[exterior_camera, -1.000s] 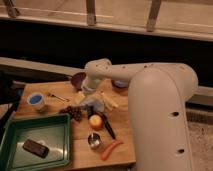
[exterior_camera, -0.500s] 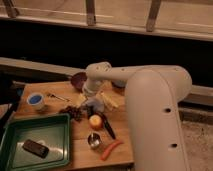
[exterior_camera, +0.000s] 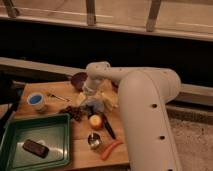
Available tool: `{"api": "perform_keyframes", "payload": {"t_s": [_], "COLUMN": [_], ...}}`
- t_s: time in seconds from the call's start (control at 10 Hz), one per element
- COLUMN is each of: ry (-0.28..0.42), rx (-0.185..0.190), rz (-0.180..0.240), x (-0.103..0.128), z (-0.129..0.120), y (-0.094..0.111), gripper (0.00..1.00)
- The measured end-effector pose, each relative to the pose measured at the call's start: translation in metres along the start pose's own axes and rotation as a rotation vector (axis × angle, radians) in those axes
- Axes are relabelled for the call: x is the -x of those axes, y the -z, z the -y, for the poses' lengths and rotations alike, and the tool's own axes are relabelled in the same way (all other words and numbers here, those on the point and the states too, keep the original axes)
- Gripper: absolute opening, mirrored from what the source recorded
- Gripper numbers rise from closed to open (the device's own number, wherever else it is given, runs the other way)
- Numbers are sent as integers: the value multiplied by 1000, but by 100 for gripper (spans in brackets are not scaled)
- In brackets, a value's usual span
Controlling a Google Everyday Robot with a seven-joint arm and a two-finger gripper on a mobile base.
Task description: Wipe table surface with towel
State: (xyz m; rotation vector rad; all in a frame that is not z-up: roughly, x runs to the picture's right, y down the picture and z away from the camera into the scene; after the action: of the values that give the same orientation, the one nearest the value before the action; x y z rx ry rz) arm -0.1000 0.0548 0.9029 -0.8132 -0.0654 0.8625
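Note:
A crumpled pale towel (exterior_camera: pixel 94 103) lies on the wooden table (exterior_camera: pixel 55 102) near its middle. My gripper (exterior_camera: pixel 89 97) hangs down from the white arm (exterior_camera: pixel 145 95) right over the towel, still above its folds.
A green tray (exterior_camera: pixel 35 131) with a dark brown block (exterior_camera: pixel 36 148) sits front left. A blue-and-white cup (exterior_camera: pixel 36 100), a dark red bowl (exterior_camera: pixel 78 80), an orange fruit (exterior_camera: pixel 95 121), a dark tool (exterior_camera: pixel 108 127), a metal cup (exterior_camera: pixel 94 141), a carrot-like stick (exterior_camera: pixel 111 149) and dark grapes (exterior_camera: pixel 74 112) crowd the table.
The arm's wrist and gripper have come down a little over the towel. The other objects have not moved.

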Motion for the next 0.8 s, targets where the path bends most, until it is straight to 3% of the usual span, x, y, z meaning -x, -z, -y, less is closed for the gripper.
{"api": "perform_keyframes", "payload": {"t_s": [0.3, 0.8], "ry": [-34, -49], "rx": [-17, 11], "rz": [-24, -50], "x": [-9, -22], "z": [28, 19], "y": [0, -17], "gripper": [80, 80]}}
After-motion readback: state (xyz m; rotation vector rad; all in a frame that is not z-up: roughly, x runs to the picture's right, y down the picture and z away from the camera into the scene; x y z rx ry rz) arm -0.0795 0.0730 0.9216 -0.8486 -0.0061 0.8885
